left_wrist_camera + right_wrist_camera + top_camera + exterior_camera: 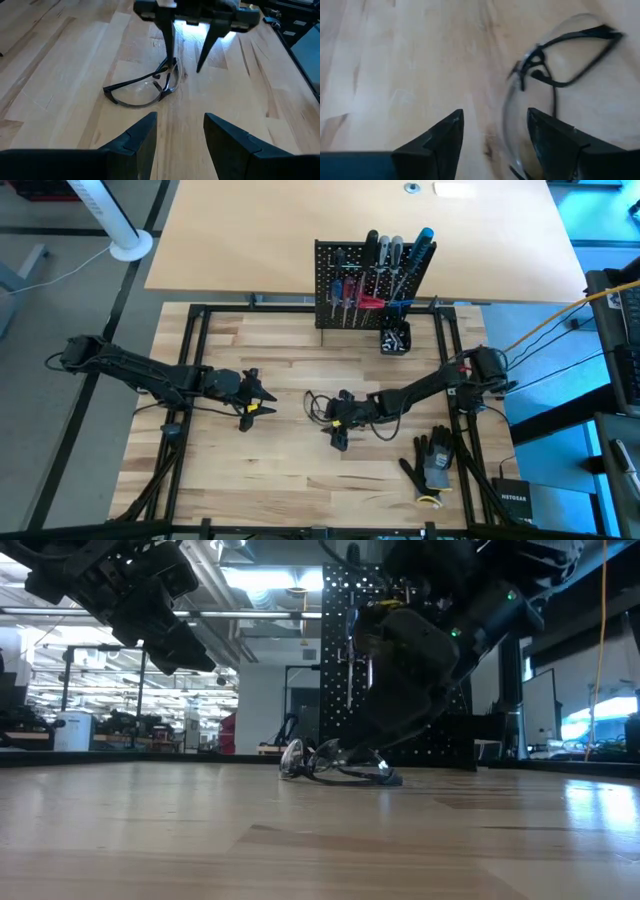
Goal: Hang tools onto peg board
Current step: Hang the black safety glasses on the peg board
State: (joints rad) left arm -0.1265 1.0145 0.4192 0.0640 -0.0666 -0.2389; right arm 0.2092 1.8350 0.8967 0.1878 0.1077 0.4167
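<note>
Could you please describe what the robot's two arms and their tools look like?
Both arms are dark, slender and jointed, with black cables trailing along them. The left tool carries a small yellow marking near its tip. The right tool has one too. Each ends in two dark, wedge-shaped fingers tapering to flat tips.

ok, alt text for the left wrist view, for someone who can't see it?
Clear safety glasses with a dark frame lie on the wooden table, and the right gripper hangs open just above them, fingers pointing down. The left gripper, also open, shows in the foreground, short of the glasses.
</note>
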